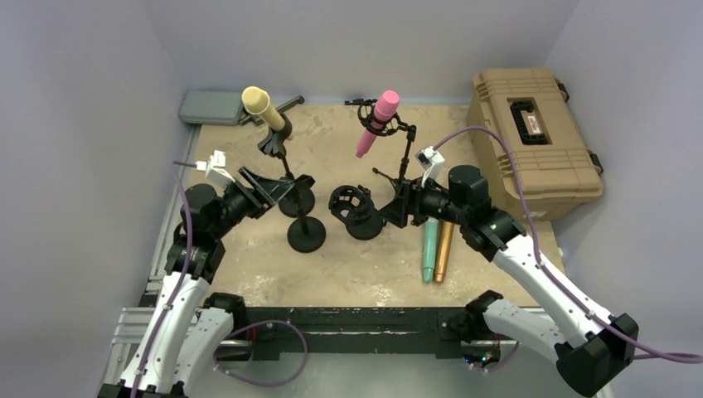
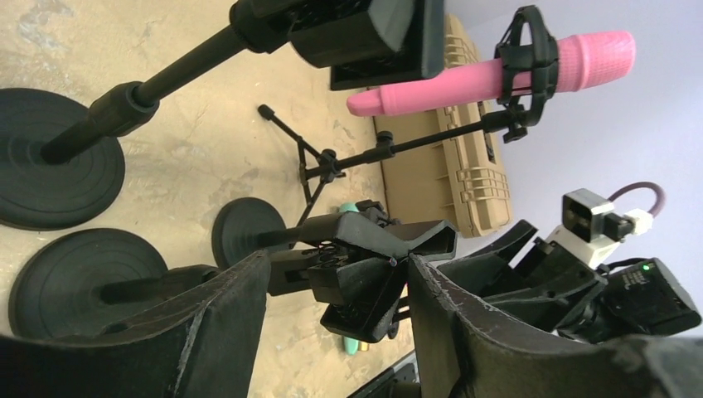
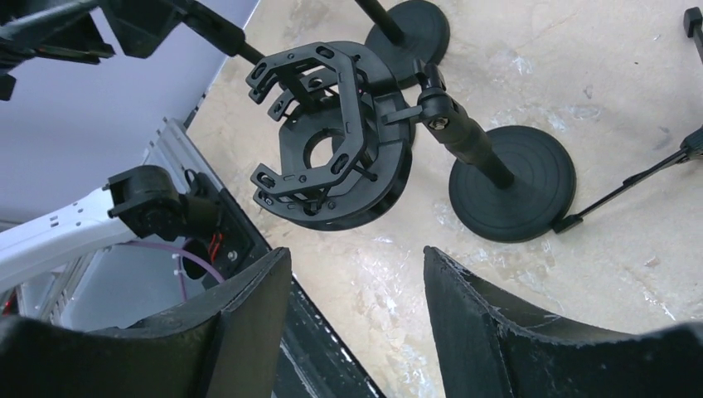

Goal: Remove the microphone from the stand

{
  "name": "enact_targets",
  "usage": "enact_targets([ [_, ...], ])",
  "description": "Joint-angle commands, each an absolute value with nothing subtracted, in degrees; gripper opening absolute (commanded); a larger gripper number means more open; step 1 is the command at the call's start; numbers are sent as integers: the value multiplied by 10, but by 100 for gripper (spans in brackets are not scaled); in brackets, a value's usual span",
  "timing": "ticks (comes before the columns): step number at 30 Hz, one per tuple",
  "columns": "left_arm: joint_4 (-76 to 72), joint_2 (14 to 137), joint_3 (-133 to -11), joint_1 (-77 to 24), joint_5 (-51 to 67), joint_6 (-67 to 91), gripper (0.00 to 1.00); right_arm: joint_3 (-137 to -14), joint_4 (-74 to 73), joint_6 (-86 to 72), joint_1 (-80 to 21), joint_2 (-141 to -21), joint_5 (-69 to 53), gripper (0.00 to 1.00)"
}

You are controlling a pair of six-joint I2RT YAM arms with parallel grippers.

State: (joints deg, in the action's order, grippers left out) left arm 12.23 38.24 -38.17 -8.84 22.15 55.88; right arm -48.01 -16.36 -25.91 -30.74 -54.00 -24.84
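A yellow microphone [image 1: 264, 106] sits tilted in the clip of a black stand [image 1: 306, 235]. A pink microphone [image 1: 377, 121] [image 2: 464, 83] hangs in a shock mount on a tripod boom stand [image 1: 404, 162]. My left gripper [image 1: 278, 186] [image 2: 338, 259] is open, its jaws either side of an empty black mic clip [image 2: 381, 274] on a second round-base stand [image 1: 296, 201]. The right finger touches that clip. My right gripper [image 1: 396, 207] [image 3: 356, 250] is open over bare table with nothing between its fingers, and it faces an empty shock mount [image 1: 355, 203] [image 3: 319, 149].
A teal microphone [image 1: 429, 249] and a gold microphone [image 1: 443, 249] lie side by side beside the right arm. A tan hard case [image 1: 530, 133] stands at the back right. A grey pouch [image 1: 211, 106] lies at the back left. Walls close in on three sides.
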Motion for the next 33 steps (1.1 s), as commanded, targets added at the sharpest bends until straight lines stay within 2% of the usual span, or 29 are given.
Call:
enact_targets([
  [1, 178, 411, -341, -97, 214, 504, 59, -513, -150, -267, -313, -539, -225, 58],
  [5, 169, 402, -311, -98, 210, 505, 58, -521, -150, -266, -314, -537, -231, 58],
  [11, 168, 397, -276, -98, 202, 501, 59, -510, -92, -289, -314, -503, -273, 64],
  [17, 187, 393, -284, -98, 195, 488, 62, -492, -51, -328, -314, -463, -229, 68],
  [23, 253, 380, -351, -98, 186, 447, 75, -553, -181, -245, -314, -551, -208, 65],
  [30, 329, 356, -452, -98, 144, 403, 91, -568, -195, -240, -314, -545, -200, 64],
  [33, 357, 357, -499, -97, 140, 388, 93, -587, -208, -240, -315, -558, -199, 63],
])
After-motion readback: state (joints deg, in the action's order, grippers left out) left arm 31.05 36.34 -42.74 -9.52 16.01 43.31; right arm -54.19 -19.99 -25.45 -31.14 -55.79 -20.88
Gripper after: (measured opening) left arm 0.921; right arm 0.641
